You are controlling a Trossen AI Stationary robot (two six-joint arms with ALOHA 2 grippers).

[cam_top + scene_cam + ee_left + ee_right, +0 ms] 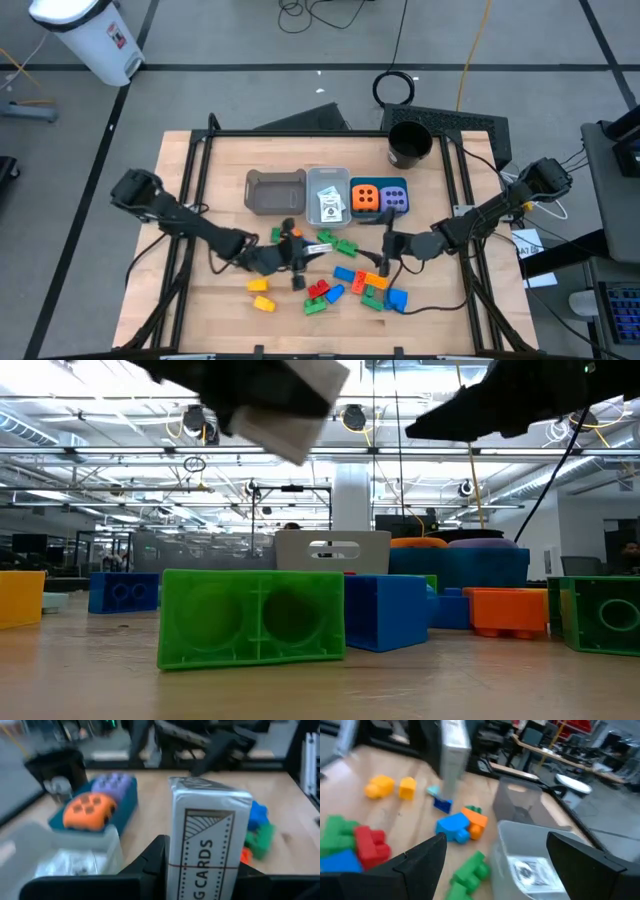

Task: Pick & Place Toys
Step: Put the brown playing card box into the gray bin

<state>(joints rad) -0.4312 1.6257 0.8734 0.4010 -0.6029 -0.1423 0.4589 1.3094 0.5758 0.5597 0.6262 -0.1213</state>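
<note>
white cardboard fills my left wrist view: my left pincer (200, 885) is clamped narrow on a box of cards (207, 845), which stands upright between my fingers (150, 865) with the word "cards" readable on its face. in the high view my left pincer (290, 253) sits over the middle of the wooden surface (200, 200), just in front of the row of bins. in the low view the card box (290, 405) hangs above the surface, clear of the bricks under it.

my right pincer (388, 247) is spread wide and holds nothing. it hovers to the right of the toy pile, in front of the teal bin (378, 197). in my right wrist view both fingers (420, 862) frame the clear bin (530, 860), which has a white card lying inside, with the grey bin (517, 802) beyond it.

the teal bin carries the orange dotted cube (365, 198) and the purple dotted cube (394, 199) side by side. the clear bin (327, 195) is between it and the grey bin (275, 190). a black round cup (409, 143) stands behind the bins, towards the far right of the surface.

loose bricks lie in front of the bins: two yellow ones (261, 293) to the left, a red one (318, 290), green ones (338, 242) near the clear bin, and blue and orange ones (370, 282) close to my right pincer. in the low view a green brick (250, 618) lies on its side nearest the camera, touching a blue brick (385, 610) beside it.
</note>
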